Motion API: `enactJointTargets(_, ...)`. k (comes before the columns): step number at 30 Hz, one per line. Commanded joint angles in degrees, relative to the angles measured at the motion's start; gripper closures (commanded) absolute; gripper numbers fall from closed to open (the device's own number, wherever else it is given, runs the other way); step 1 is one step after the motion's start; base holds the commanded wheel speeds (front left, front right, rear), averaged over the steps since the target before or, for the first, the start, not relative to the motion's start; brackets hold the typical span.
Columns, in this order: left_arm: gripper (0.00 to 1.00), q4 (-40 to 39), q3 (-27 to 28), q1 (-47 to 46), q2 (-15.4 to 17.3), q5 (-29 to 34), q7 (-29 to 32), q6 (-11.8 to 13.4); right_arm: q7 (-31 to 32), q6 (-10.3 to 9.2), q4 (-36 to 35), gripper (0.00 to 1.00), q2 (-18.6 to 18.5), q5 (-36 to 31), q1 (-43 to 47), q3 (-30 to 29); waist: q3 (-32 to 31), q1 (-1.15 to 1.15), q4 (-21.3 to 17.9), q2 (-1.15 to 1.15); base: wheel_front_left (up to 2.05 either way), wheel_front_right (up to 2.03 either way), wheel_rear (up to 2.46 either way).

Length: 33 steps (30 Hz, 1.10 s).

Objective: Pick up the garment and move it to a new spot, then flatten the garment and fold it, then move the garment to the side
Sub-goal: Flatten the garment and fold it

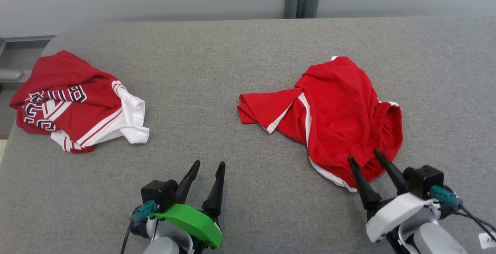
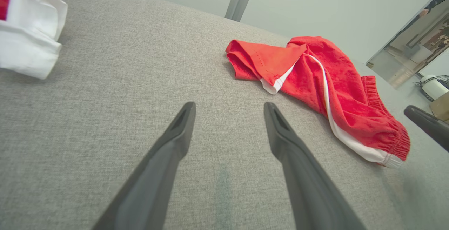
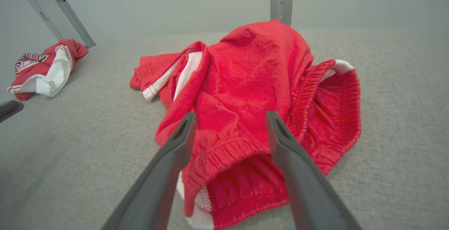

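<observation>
— Where do we stand? Start at the front edge of the desk (image 1: 248, 207).

— Nearest us, our left tool (image 1: 209, 163) hangs over bare desk, released, with nothing between its fingers. Our right tool (image 1: 363, 154) is released too. Its fingers stand apart on either side of the waistband (image 3: 228, 153) of the shorts (image 1: 337, 110), and they are not pinching it.

— So where is the garment?

— The red shorts lie on the right half of the desk, with the waistband toward the front edge and one leg stretched toward the middle. They are a crumpled heap resting on the desk, not lifted.

— Then what do we count as done?

— Little that we can prove. We cannot tell whether this spot is the new one. Flattening is not done, since the cloth is bunched and the leg is doubled over. Folding and moving it aside are left as well, we judge.

— Anything to read?

— Close by, a white tag (image 1: 487, 241) beside our right arm is cut off by the frame, so we can't read it. The shorts carry only white stripes and no writing that we can see. Farther off, at the left edge, a red and white jersey (image 1: 73, 103) shows dark block letters, but the creases break them up and we can't make out a word.
</observation>
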Motion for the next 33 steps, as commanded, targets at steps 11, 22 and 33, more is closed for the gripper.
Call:
enactJointTargets(11,0.0,0.47,0.18,1.23,0.19,0.8,0.05,-0.35,-0.16,-0.04,-2.85,0.0,-0.85,1.71,7.28,3.48,-1.23,0.0,0.97,0.0,0.0,0.0,0.0)
enactJointTargets(22,0.0,0.45,0.21,1.04,0.19,0.68,0.05,-0.48,-0.16,-0.04,4.28,1.0,1.81,5.47,4.32,3.65,-1.04,0.0,2.66,0.0,0.0,0.0,0.0)
enactJointTargets(33,0.0,0.23,0.68,1.54,0.19,0.63,0.06,-0.48,-0.16,-0.04,4.76,1.0,-1.08,26.81,6.07,4.14,-1.1,0.0,1.14,0.0,0.0,0.0,0.0)
